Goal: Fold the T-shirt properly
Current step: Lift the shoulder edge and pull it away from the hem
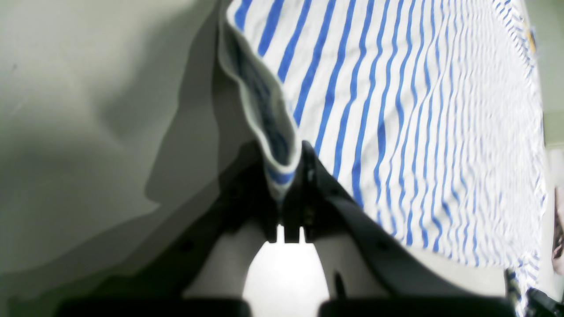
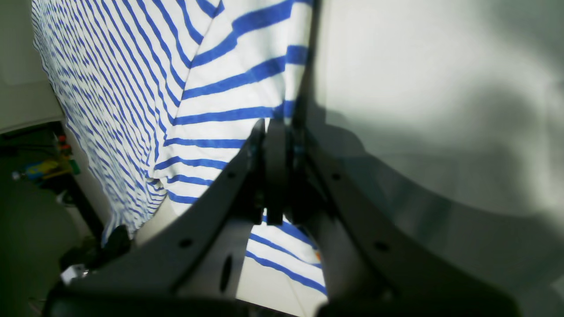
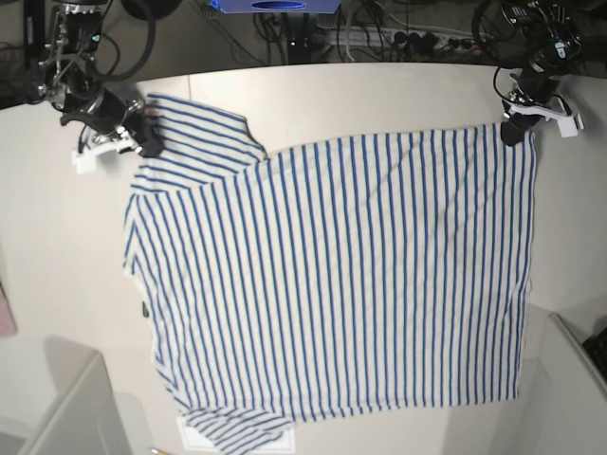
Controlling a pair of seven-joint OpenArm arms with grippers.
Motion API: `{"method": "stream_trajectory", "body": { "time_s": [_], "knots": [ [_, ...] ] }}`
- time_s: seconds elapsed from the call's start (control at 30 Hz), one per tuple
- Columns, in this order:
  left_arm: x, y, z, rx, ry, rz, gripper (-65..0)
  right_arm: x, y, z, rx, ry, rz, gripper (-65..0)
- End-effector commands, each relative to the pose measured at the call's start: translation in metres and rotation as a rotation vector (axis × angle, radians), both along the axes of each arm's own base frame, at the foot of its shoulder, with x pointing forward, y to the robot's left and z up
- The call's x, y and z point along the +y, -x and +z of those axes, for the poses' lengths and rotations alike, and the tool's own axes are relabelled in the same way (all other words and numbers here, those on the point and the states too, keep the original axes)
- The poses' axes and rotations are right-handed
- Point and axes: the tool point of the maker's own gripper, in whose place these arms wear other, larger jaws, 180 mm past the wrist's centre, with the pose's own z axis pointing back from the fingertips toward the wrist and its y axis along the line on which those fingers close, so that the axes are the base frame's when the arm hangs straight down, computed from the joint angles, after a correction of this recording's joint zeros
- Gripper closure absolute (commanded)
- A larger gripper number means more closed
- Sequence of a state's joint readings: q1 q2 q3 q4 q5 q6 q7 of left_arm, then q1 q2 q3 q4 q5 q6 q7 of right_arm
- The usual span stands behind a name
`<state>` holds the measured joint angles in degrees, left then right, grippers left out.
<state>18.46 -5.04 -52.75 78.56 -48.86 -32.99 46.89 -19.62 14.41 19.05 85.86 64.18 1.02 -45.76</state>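
The T-shirt (image 3: 332, 275), white with thin blue stripes, lies spread flat on the pale table (image 3: 57, 265). Its hem is toward the right of the base view and its sleeves toward the left. My left gripper (image 3: 515, 131) stands at the far right corner of the hem. In the left wrist view, the left gripper (image 1: 288, 193) is shut on a pinched fold of the T-shirt (image 1: 396, 110). My right gripper (image 3: 144, 140) is at the far left sleeve. In the right wrist view, the right gripper (image 2: 275, 136) is shut on the edge of the T-shirt (image 2: 229, 97). A small orange mark (image 2: 317, 254) shows below the jaws.
Cables and a blue device (image 3: 275, 5) lie behind the table's far edge. A grey box (image 3: 66, 408) stands at the near left and another (image 3: 569, 389) at the near right. The shirt's near sleeve partly covers a white sheet (image 3: 237, 441).
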Motion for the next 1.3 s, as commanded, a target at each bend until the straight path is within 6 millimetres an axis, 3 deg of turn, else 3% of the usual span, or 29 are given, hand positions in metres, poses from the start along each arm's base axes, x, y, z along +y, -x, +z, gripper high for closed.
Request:
{"method": "stream_trajectory", "body": {
  "time_s": [0.0,0.27,0.53,0.87,0.97,1.27],
  "knots": [
    [0.004,0.009,0.000,0.048,-0.034,-0.023,0.0,-0.007,0.001,0.005,0.005,0.029,0.009,0.0],
    [0.007,0.019,0.025,0.043,-0.125,-0.069,0.0,0.001,0.007,0.022,-0.033,0.046,0.041,0.0],
    [0.008,0.034,0.041,0.070,-0.199,-0.125,0.0,-0.022,0.028,0.038,-0.028,0.089,0.011,0.0],
    [-0.004,0.056,0.054,0.113,-0.253,-0.205,0.0,-0.020,0.045,0.059,-0.011,0.072,0.024,0.0],
    [-0.006,0.057,0.059,0.112,-0.270,-0.219,0.0,-0.013,0.042,0.065,-0.027,0.062,0.041,0.0],
    [-0.002,0.037,0.073,0.067,-0.288,-0.173,0.0,-0.004,0.008,0.084,-0.100,0.038,0.076,0.0]
  ]
}}
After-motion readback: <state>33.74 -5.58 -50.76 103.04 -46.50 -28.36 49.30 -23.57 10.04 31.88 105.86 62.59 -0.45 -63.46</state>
